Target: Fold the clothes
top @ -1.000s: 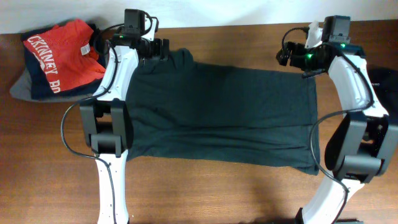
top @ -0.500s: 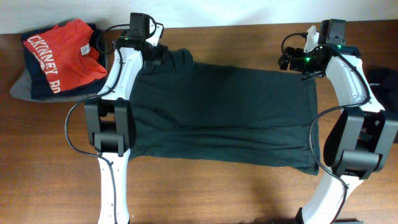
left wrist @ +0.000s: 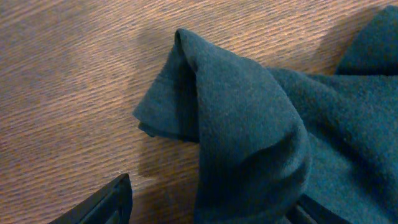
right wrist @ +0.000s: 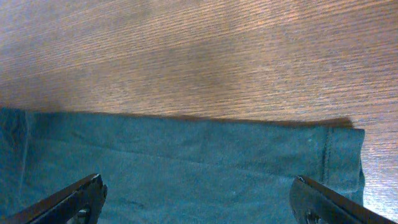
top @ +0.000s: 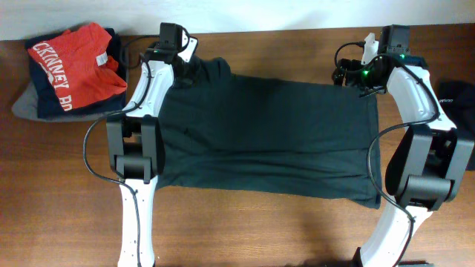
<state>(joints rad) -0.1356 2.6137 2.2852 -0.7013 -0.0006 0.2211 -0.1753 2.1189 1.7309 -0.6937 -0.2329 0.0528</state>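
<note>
A dark grey-green T-shirt (top: 267,133) of the clothes lies spread flat across the wooden table. My left gripper (top: 189,69) is at its back left sleeve. In the left wrist view the sleeve (left wrist: 249,124) stands up in a bunched fold between the jaws of the left gripper (left wrist: 211,208). The left finger is still clear of the cloth, with bare wood between them, so the gripper is open. My right gripper (top: 349,74) hangs wide open over the back right hem (right wrist: 345,155). The flat shirt (right wrist: 186,162) lies under the right gripper (right wrist: 199,202).
At the back left is a pile (top: 70,63) with a red shirt with white lettering on top of navy and grey garments. A black garment (top: 456,96) shows at the right edge. Bare wood (top: 245,230) runs along the front.
My left gripper has moved down onto the sleeve, and its jaws have narrowed around the raised fold. The right gripper has shifted slightly and stays wide open.
</note>
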